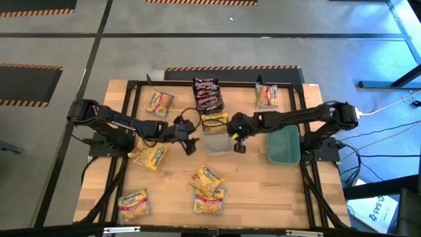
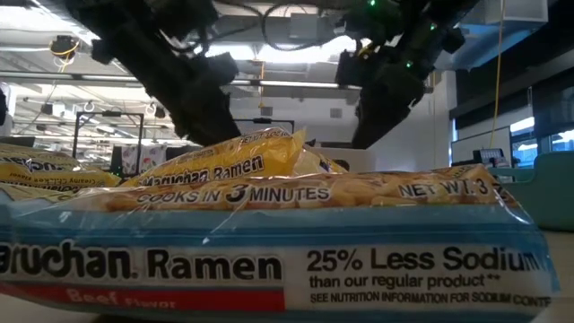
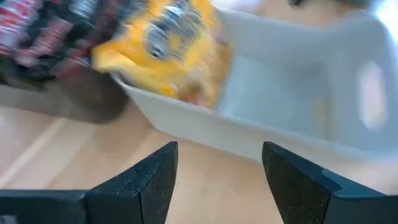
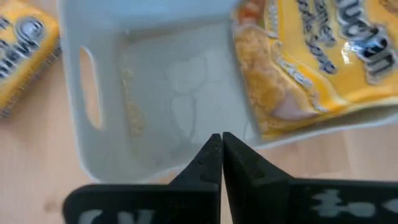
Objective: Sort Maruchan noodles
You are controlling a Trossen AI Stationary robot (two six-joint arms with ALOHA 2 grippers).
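Maruchan noodle packets lie scattered on the wooden table. Dark brown-red ones (image 1: pixel 207 95) are piled in a dark grey bin (image 3: pixel 68 102) at the far middle. A yellow packet (image 4: pixel 323 56) lies tilted over the far rim of the clear bin (image 1: pixel 217 143), partly inside it. My left gripper (image 3: pixel 217 168) hovers open just left of the clear bin, with nothing between its fingers. My right gripper (image 4: pixel 221 149) is shut and empty above the bin's right rim. More yellow and orange packets (image 1: pixel 150 155) lie flat on the table.
A teal bin (image 1: pixel 283 146) stands right of the clear bin. Loose packets lie at the far left (image 1: pixel 159 102), far right (image 1: pixel 266 96), near middle (image 1: pixel 209 189) and near left (image 1: pixel 133 204). A black frame (image 1: pixel 131 89) runs around the table.
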